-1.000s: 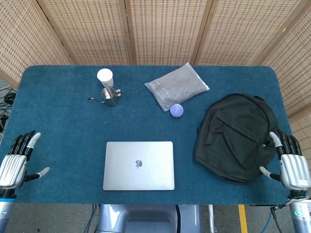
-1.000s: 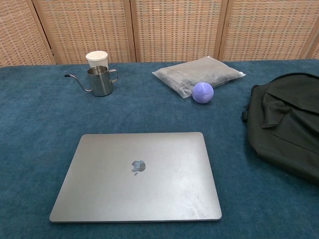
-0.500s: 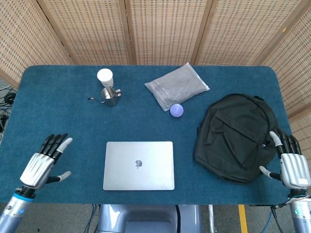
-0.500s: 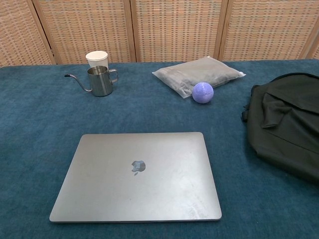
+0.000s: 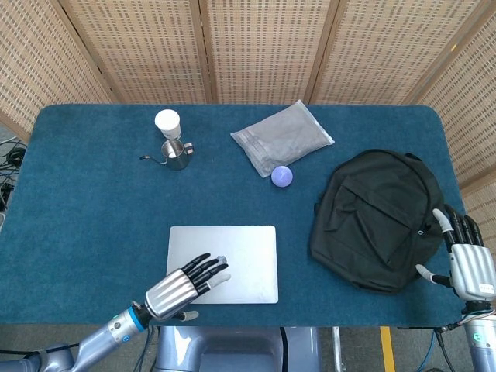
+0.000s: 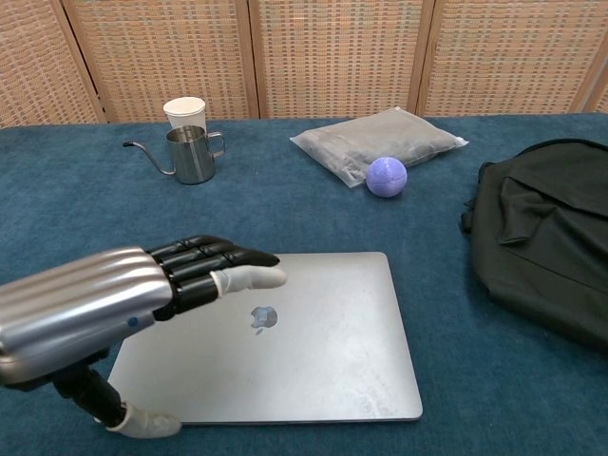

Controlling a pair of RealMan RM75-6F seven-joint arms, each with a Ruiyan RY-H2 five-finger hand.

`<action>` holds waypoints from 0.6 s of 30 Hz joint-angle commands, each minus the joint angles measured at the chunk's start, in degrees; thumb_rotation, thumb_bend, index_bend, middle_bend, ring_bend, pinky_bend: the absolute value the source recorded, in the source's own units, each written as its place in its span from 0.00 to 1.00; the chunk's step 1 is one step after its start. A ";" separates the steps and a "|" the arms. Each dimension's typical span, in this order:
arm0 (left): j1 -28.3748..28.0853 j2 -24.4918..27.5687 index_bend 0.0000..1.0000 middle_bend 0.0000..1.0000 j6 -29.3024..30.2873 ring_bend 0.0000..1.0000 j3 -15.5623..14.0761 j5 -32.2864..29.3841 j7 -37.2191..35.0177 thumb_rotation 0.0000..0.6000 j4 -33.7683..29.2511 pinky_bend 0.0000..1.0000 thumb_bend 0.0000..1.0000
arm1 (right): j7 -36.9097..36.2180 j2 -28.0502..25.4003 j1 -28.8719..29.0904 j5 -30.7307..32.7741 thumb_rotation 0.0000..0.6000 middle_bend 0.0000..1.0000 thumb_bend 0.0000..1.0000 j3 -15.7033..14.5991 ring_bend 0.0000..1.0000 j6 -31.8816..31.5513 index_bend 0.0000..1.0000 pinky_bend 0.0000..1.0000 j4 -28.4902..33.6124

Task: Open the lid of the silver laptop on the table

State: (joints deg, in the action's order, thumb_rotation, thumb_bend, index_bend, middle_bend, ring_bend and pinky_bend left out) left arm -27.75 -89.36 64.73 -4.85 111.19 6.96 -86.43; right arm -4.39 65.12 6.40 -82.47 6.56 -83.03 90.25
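Silver laptop (image 5: 223,264) lies flat, lid closed, near the front edge of the blue counter (image 5: 85,201), a bit left of centre. Your left hand (image 5: 182,285) is over the laptop's front-left corner, fingers (image 6: 223,258) stretched out and apart, holding nothing; thumb hangs below, off the front edge in the chest view. The fingers don't touch the lid. Your right hand (image 5: 467,263) sits at the counter's right edge, fingers spread, empty, just beside the black backpack (image 5: 377,217), only seen in the head view. At the back: white cup (image 5: 167,122) with a steel spouted pitcher (image 5: 175,154) just in front of it, a grey plastic pouch (image 5: 282,137), a purple ball (image 5: 281,176) at the pouch's near corner.
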 commanded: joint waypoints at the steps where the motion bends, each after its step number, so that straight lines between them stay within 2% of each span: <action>1: -1.25 -2.74 0.00 0.00 -2.15 0.00 0.66 -1.19 3.51 1.00 1.00 0.00 0.00 | -0.07 -0.06 0.10 0.06 1.00 0.00 0.00 -0.03 0.00 0.23 0.02 0.00 0.01; 7: -2.77 -5.55 0.00 0.00 -5.97 0.00 1.93 -3.92 9.70 1.00 1.71 0.00 0.00 | -0.08 -0.01 0.20 0.19 1.00 0.00 0.00 -0.03 0.00 0.48 0.02 0.00 -0.07; 18: -4.41 -10.57 0.00 0.00 -8.48 0.00 2.35 -6.91 14.74 1.00 4.58 0.00 0.00 | -0.43 -0.08 0.26 0.27 1.00 0.00 0.00 -0.05 0.00 0.69 0.02 0.00 -0.16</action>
State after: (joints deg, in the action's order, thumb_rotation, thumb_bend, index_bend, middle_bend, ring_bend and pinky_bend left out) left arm -31.94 -99.58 56.39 -2.54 104.55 21.47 -82.14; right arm -4.83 65.04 6.66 -82.20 6.50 -82.34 90.09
